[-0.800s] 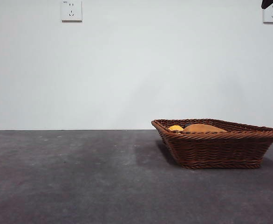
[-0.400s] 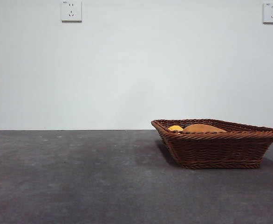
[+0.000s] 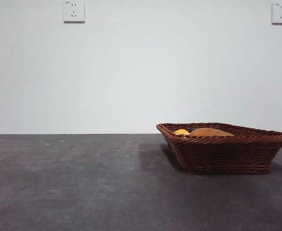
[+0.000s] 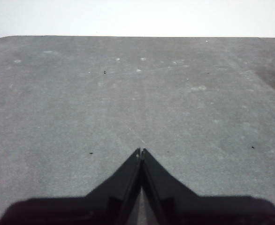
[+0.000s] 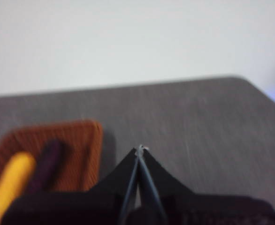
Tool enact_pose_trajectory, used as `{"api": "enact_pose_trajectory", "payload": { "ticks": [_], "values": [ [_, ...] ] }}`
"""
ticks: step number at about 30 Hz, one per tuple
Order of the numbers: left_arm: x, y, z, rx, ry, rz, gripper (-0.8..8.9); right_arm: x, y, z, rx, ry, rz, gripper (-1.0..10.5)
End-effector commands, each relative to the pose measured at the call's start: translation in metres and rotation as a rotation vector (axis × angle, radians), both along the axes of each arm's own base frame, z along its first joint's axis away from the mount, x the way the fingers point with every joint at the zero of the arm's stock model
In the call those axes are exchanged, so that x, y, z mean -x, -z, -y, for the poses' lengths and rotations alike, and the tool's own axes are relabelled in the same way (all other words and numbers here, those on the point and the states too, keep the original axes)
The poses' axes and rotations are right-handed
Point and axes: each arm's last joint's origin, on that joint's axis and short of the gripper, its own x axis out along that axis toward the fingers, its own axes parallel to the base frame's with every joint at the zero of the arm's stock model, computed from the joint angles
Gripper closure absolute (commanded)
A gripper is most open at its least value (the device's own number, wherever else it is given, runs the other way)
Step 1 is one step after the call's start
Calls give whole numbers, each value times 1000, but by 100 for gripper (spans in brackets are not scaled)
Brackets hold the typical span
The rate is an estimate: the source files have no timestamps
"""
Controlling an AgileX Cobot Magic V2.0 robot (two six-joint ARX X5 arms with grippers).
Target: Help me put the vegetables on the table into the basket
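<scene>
The brown wicker basket [image 3: 225,149] stands on the dark grey table [image 3: 83,183] at the right. The tan potato [image 3: 210,132] and the yellow corn [image 3: 181,132] peek over its rim. In the blurred right wrist view the basket [image 5: 76,140] holds the yellow corn [image 5: 8,185] and the dark purple eggplant [image 5: 46,166]; the potato is out of view there. My right gripper [image 5: 140,149] is shut and empty, above the table beside the basket. My left gripper [image 4: 141,151] is shut and empty over bare table. Neither gripper shows in the front view.
Two wall sockets [image 3: 73,10] [image 3: 281,13] sit high on the white wall behind the table. The table's far edge and a rounded corner [image 4: 6,40] show in the left wrist view.
A black tip of an arm at the top right corner one second ago has gone out of the front view. The basket and its contents have not moved.
</scene>
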Motion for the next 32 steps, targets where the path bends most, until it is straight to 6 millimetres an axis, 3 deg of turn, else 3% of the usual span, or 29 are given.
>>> {"api": "enact_pose_trajectory", "payload": {
  "ticks": [1, 5, 14, 22, 32],
  "values": [
    [0, 3, 0, 4, -3, -5, 817, 12, 37, 1, 10, 21, 17, 946],
    [0, 3, 0, 4, -3, -4, 817, 22, 62, 2, 9, 28, 51, 946],
    [0, 3, 0, 4, -3, -4, 817, 28, 96, 3, 14, 52, 20, 946],
    [-1, 3, 0, 4, -3, -7, 817, 34, 104, 3, 43, 47, -64, 946],
    [-1, 3, 0, 4, -4, -8, 817, 36, 101, 3, 68, 46, -29, 946]
  ]
}}
